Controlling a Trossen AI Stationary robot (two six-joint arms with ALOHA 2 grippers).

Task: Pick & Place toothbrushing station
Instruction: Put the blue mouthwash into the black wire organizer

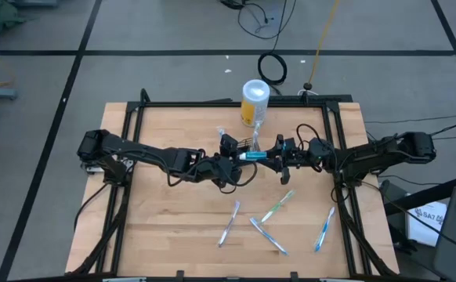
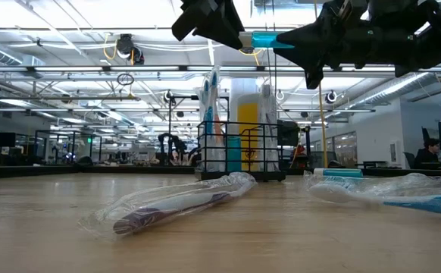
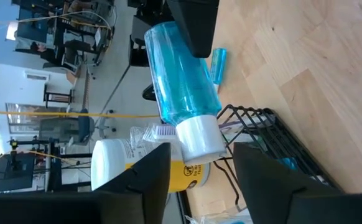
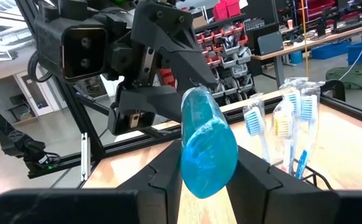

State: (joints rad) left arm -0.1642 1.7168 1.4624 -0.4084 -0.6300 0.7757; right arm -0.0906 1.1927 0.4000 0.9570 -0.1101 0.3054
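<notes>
A clear blue bottle with a white cap hangs level above the table's middle, between my two grippers. My right gripper is shut on its bottom end. My left gripper is open, one finger on either side of the cap with a narrow gap on each side. The toothbrushing station, a low black wire basket, stands on the table just beyond the bottle, with wrapped toothbrushes upright in it. My right gripper pinches the bottle's bottom end between its two fingers. The fingers come in level from the table's right side and lie along the bottle. The bottle is lifted clear of the table and lies level, its cap toward my left gripper.
A white-and-yellow canister stands behind the basket near the far edge. Several wrapped toothbrushes lie flat on the near half of the table: one, another, and one at the right. A black frame borders the table.
</notes>
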